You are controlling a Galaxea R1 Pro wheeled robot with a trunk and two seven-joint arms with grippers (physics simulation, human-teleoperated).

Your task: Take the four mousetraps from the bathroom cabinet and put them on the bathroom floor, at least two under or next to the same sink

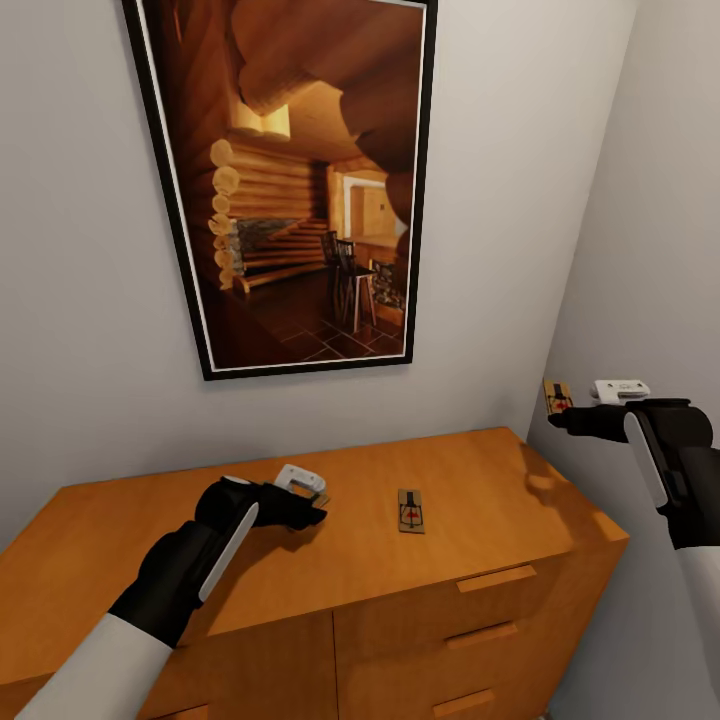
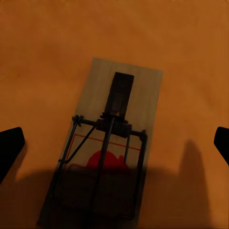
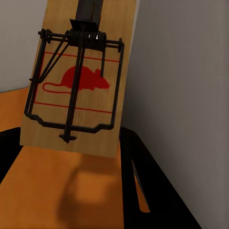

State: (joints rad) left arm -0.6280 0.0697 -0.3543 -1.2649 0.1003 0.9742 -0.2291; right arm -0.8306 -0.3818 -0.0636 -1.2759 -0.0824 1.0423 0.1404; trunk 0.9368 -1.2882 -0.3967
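On the cabinet [image 1: 150,540] top, left gripper [image 1: 318,500] hovered spread over one mousetrap [image 2: 102,148]; another trap [image 1: 410,511] lay nearby. Right gripper [image 1: 556,412] pinched a third trap [image 3: 78,76] aloft beside the wall [image 1: 650,250].

The cabinet [image 1: 300,560] top is smooth orange-brown wood with a soft satin sheen. Each mousetrap [image 2: 107,143] is a pale matt wooden board carrying thin dark metal wire and a printed red mouse. The wall picture [image 1: 290,180] has a glossy black frame.
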